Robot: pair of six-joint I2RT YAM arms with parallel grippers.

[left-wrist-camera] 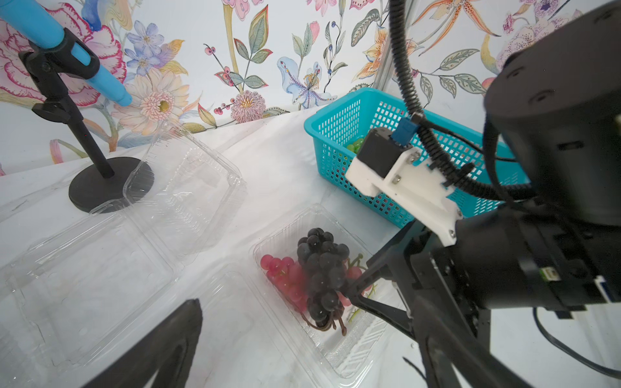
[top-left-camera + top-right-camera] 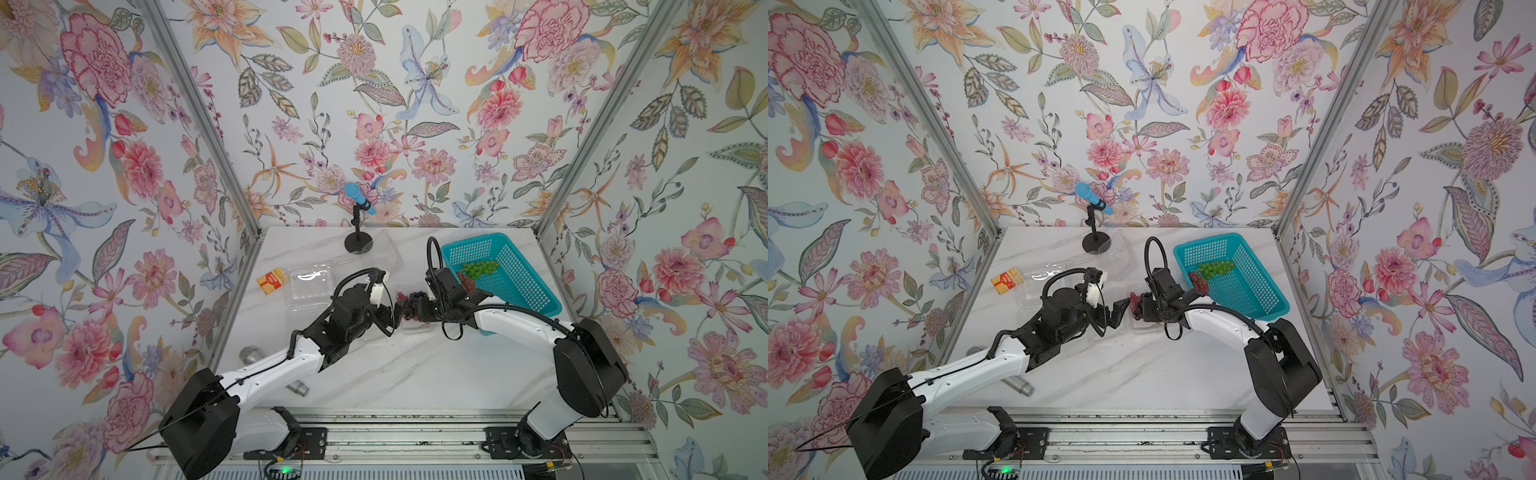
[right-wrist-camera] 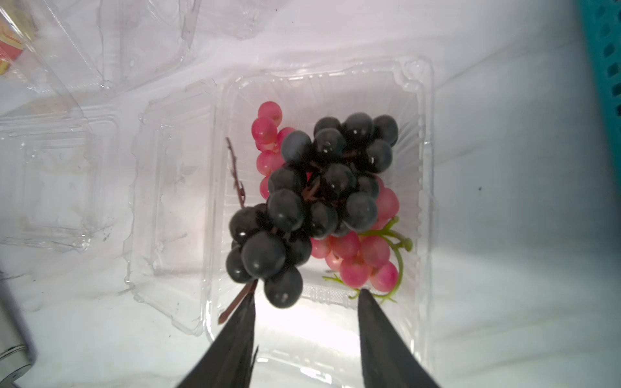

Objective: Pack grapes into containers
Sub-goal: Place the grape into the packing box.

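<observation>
Probably a lab booth: floral wallpaper (image 2: 415, 75), aluminium frame (image 2: 201, 116), microphone (image 2: 354, 193).

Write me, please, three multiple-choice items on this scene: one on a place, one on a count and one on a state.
1. Where does the dark purple grape bunch lie?
A. in the teal basket
B. in a clear clamshell
C. on the bare tabletop

2. How many bunches does that clamshell hold?
A. three
B. one
C. two

3. That clamshell's lid is:
A. open, lying beside the tray
B. snapped shut
C. missing

Key: 1 B, its berries sit inside the ribbed walls. 2 C, the dark bunch lies on a red-pink bunch. 3 A, the right wrist view shows the lid flat alongside.
</observation>
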